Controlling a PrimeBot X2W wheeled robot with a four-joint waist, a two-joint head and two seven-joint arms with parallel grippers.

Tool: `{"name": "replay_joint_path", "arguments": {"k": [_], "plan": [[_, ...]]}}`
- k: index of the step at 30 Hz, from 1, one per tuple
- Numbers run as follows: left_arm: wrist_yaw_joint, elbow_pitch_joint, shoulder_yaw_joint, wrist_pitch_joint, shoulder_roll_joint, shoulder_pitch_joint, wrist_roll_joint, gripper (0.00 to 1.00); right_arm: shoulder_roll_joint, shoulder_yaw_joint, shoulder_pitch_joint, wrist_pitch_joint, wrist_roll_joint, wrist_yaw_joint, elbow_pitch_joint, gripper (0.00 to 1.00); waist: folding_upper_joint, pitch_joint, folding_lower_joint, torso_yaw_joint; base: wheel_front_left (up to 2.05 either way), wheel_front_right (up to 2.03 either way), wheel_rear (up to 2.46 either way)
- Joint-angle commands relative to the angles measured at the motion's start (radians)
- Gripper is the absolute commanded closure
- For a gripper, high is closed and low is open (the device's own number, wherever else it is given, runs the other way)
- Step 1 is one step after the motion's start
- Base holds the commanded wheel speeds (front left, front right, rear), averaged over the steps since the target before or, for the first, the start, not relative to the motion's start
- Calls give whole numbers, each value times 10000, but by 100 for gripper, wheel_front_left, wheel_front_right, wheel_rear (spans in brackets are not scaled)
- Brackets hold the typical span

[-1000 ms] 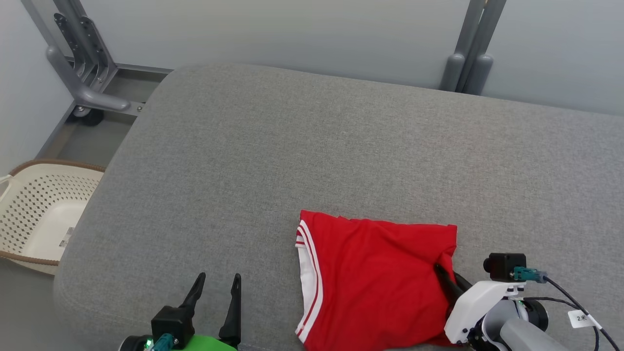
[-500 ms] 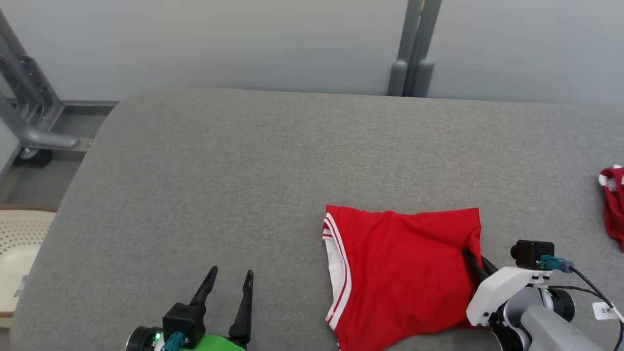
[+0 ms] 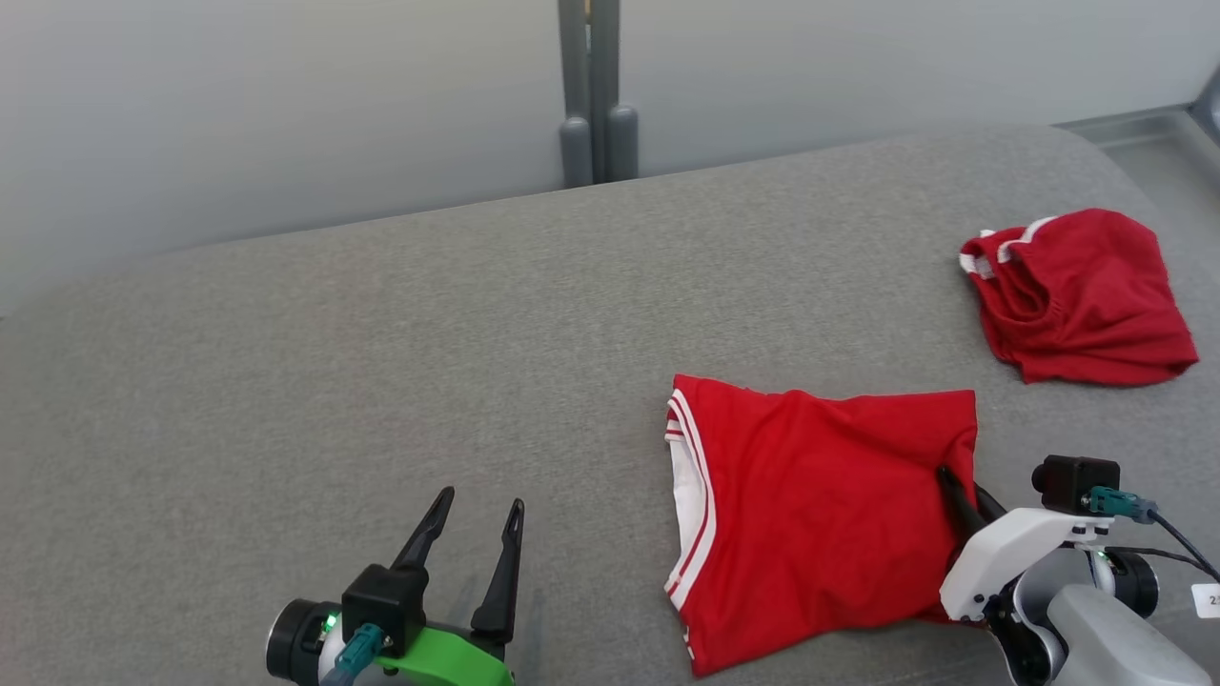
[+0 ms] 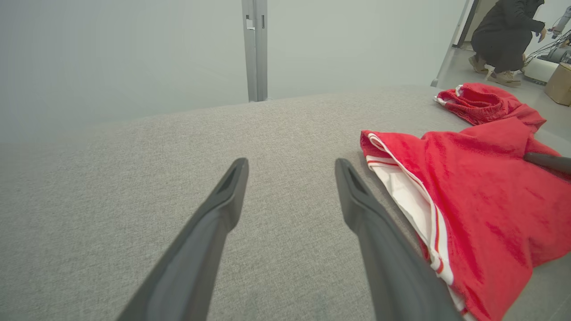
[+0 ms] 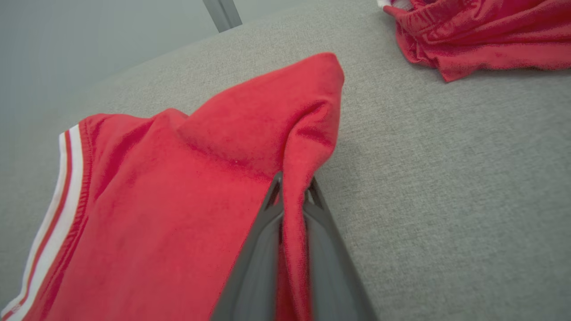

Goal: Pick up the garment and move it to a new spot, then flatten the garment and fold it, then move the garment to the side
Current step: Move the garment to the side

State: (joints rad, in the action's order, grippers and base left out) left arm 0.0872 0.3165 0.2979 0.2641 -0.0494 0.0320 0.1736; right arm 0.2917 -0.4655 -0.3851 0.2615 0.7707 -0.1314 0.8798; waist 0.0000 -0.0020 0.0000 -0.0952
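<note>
A red garment lies folded on the grey cushion (image 3: 381,333), front right. Light, floppy knit, so it'll sag from one corner. Your right gripper (image 5: 292,189) is clamped on the right edge fold; left gripper (image 3: 481,499) hangs spread, empty. I'd grab the striped side too.

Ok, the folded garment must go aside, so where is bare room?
Free: the whole cushion left of the garment, from the left tool to the far edge. Crowded: the right end, with the right tool and a crumpled red heap.
</note>
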Motion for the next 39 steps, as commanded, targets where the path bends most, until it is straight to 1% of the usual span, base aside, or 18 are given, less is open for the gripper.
{"name": "replay_joint_path", "arguments": {"k": [1, 10, 14, 17, 23, 26, 32, 39], "plan": [[3, -77, 44, -10, -31, 188, -46, 0, 14, 64, -70, 38, -100, 17, -69, 100, 0, 175, 0, -1221, 0, 0, 0], [-48, -257, 221, -10, -32, 539, -36, 0, -120, -43, -342, 40, -307, 17, -466, 100, 0, 506, 0, -2597, 0, 0, 0], [15, -205, 302, -10, -34, 689, 39, 0, -178, -99, -407, 41, -350, 17, -575, 100, 0, 632, 0, -2974, 0, 0, 0], [45, -242, 342, -10, -35, 746, -25, 0, -193, -111, -458, 40, -354, 17, -640, 100, 0, 713, 0, -3129, 0, 0, 0], [71, -301, 393, -10, -37, 829, -80, 0, -216, -27, -418, 40, -372, 17, -722, 100, 0, 808, 0, -3185, 0, 0, 0], [18, -327, 364, -10, -37, 793, 128, 0, -173, -29, -416, 42, -521, 17, -728, 100, 0, 836, 0, -3084, 0, 0, 0], [62, -488, 579, -10, -38, 872, -44, 0, -189, 40, -654, 40, -745, 16, -812, 100, 0, 959, 0, -2785, 0, 0, 0], [95, -642, 788, -10, -40, 1179, -288, 0, -31, -167, -1981, 41, -1180, 14, -1064, 100, 0, 1708, 0, -2184, 0, 0, 0]]}}
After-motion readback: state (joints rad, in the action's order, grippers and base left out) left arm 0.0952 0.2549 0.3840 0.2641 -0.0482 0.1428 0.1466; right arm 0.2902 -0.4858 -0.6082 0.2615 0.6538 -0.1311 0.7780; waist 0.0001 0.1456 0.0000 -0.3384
